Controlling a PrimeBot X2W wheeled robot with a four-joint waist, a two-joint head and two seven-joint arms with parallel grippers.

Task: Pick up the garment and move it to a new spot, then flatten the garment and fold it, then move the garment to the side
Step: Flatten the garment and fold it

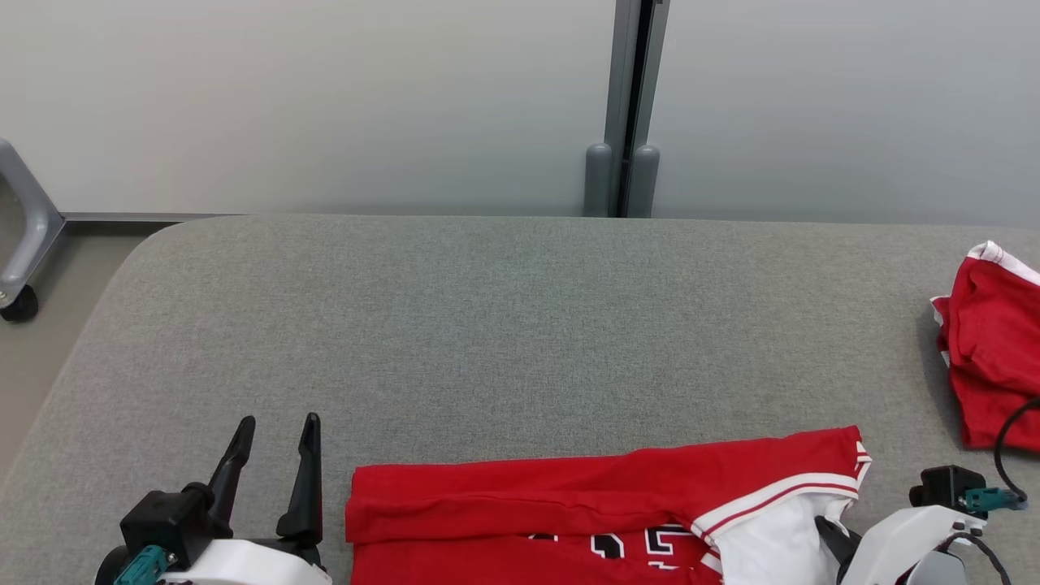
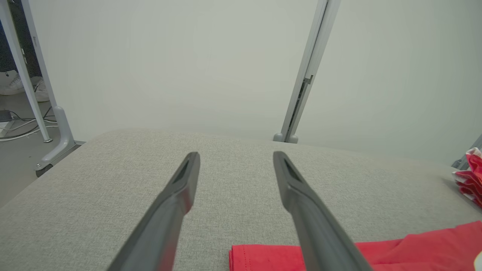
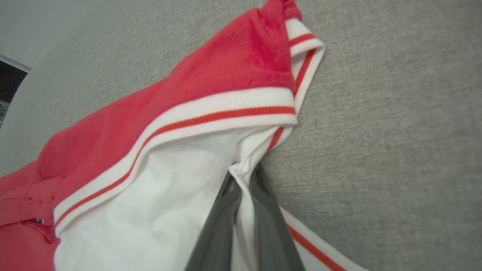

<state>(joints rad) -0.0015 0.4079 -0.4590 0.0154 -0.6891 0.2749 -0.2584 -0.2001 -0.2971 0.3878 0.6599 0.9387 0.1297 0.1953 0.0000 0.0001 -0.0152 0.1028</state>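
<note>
The garment (image 1: pixel 569 496), a red shirt with white, red-striped trim and dark lettering, lies flattened along the near edge of the grey table (image 1: pixel 487 325). In the right wrist view my right gripper (image 3: pixel 244 175) is shut on a pinch of the garment's (image 3: pixel 226 75) white fabric just below the striped band. In the head view that gripper (image 1: pixel 825 526) sits at the shirt's right end. My left gripper (image 1: pixel 276 424) stands open and holds nothing, just left of the shirt's left edge. In the left wrist view its fingers (image 2: pixel 236 156) point across bare table, with the garment (image 2: pixel 414 244) at the lower right.
A second red cloth (image 1: pixel 995 357) with white trim lies bunched at the table's right edge, also seen as a red cloth (image 2: pixel 470 177) in the left wrist view. Pale wall panels with a grey post (image 1: pixel 626 106) stand behind. A grey wheeled frame leg (image 1: pixel 20 236) stands off the table's rounded left corner.
</note>
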